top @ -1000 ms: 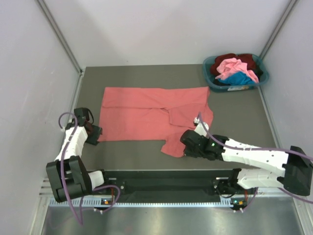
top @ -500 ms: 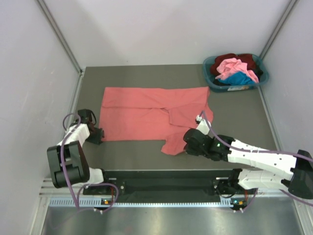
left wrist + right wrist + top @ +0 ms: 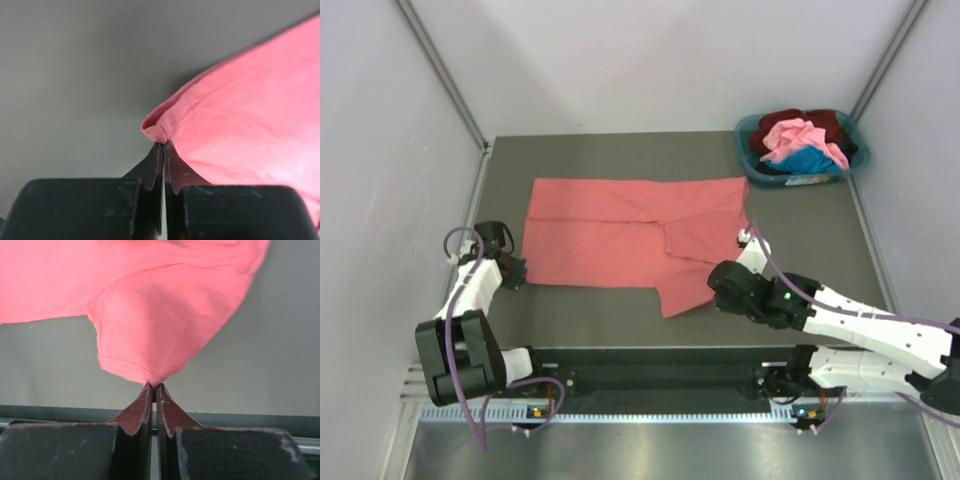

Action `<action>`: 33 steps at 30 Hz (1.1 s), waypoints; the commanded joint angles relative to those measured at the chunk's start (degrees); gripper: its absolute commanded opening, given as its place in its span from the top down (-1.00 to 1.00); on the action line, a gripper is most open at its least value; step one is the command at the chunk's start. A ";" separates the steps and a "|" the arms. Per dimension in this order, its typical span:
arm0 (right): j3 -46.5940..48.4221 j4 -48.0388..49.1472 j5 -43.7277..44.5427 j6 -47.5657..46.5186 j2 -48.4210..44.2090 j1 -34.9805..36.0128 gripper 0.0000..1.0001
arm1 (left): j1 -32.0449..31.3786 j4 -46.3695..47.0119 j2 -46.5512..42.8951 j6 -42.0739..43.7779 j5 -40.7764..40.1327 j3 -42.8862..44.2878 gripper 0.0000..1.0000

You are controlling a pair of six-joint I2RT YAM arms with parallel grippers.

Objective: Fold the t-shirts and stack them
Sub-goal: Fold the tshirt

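The red shirt (image 3: 620,235) lies partly folded in the middle of the surface (image 3: 620,155). My left gripper (image 3: 163,148) is pressed together on its near left corner, and my right gripper (image 3: 153,388) pinches the hem of its near right flap. Other shirts (image 3: 798,140), pink, maroon and blue, fill the basket (image 3: 800,180) in the far right corner, well apart.
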 commanded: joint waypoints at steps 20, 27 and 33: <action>9.83 -6.43 7.05 -9.58 -3.79 -0.70 1.00 | -2.48 -3.25 -1.52 12.96 -0.79 11.22 1.00; 13.88 -5.04 1.52 -18.16 4.04 -6.59 1.00 | -2.57 -3.43 5.15 15.60 -0.19 17.37 1.00; 15.90 -0.38 -7.35 -28.72 7.30 -17.83 1.00 | -2.75 -1.15 11.04 17.00 3.15 20.10 1.00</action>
